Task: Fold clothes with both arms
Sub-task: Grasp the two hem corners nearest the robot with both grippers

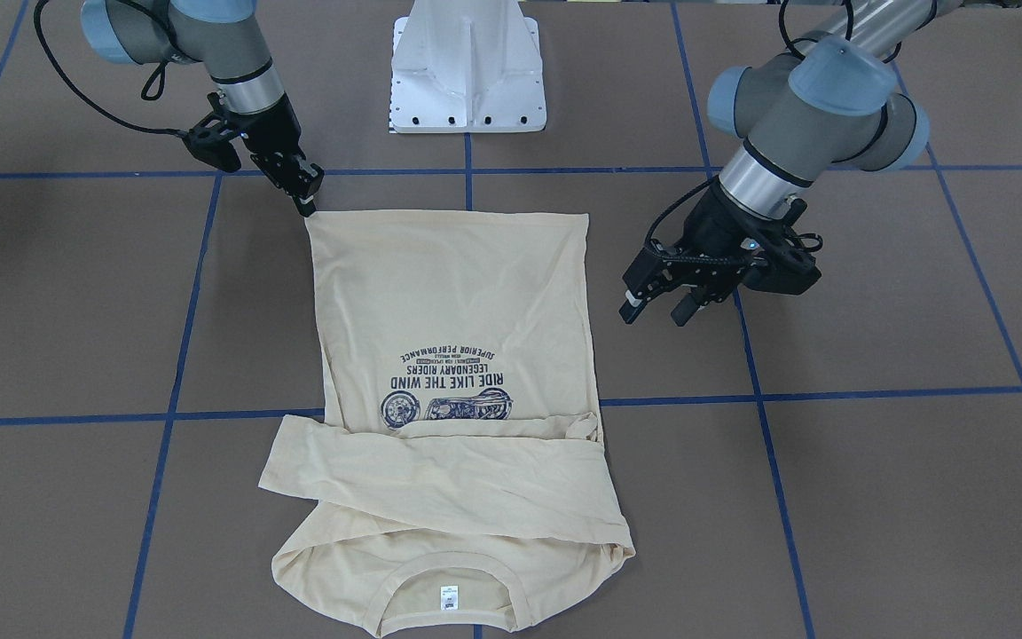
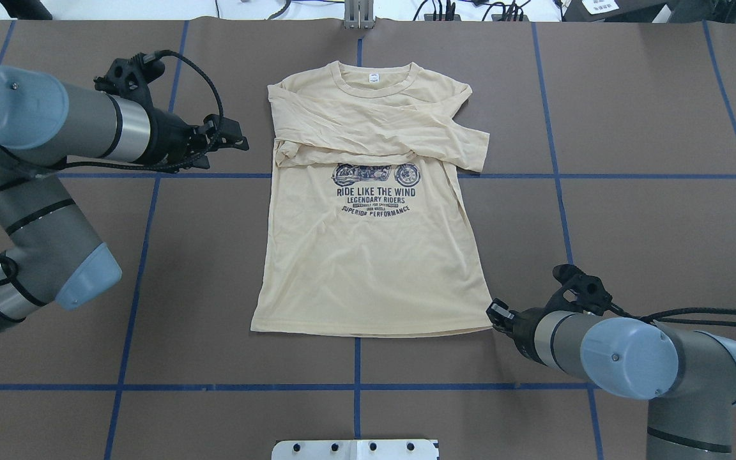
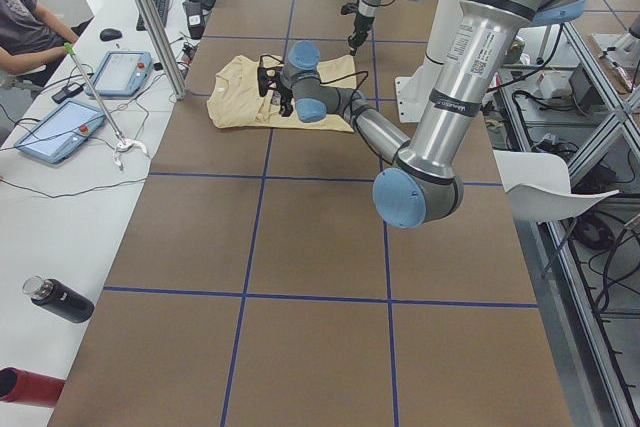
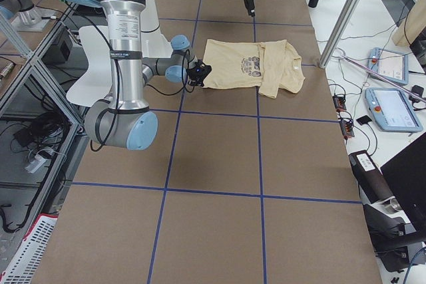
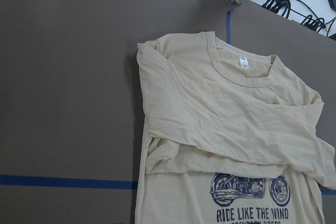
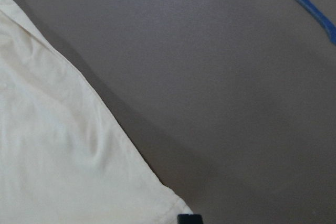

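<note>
The pale cream-yellow T-shirt (image 2: 368, 268) lies flat on the brown table, print (image 2: 375, 191) up. Both long sleeves are folded across the chest (image 1: 440, 475), and the white neck label (image 1: 449, 596) is on the side away from me. My right gripper (image 1: 307, 209) is at the hem corner on my right (image 2: 491, 313). Its fingertip shows at the fabric corner in the right wrist view (image 6: 189, 217), and it looks shut on that corner. My left gripper (image 1: 653, 315) is open and empty, and hovers beside the shirt's left edge at chest height (image 2: 235, 135).
The white pedestal base (image 1: 467, 80) stands behind the hem. Blue tape lines (image 2: 355, 386) cross the table. A metal post (image 2: 358, 13) stands beyond the collar. An operators' bench with tablets (image 3: 60, 132) and a black bottle (image 3: 60, 299) runs along the far side.
</note>
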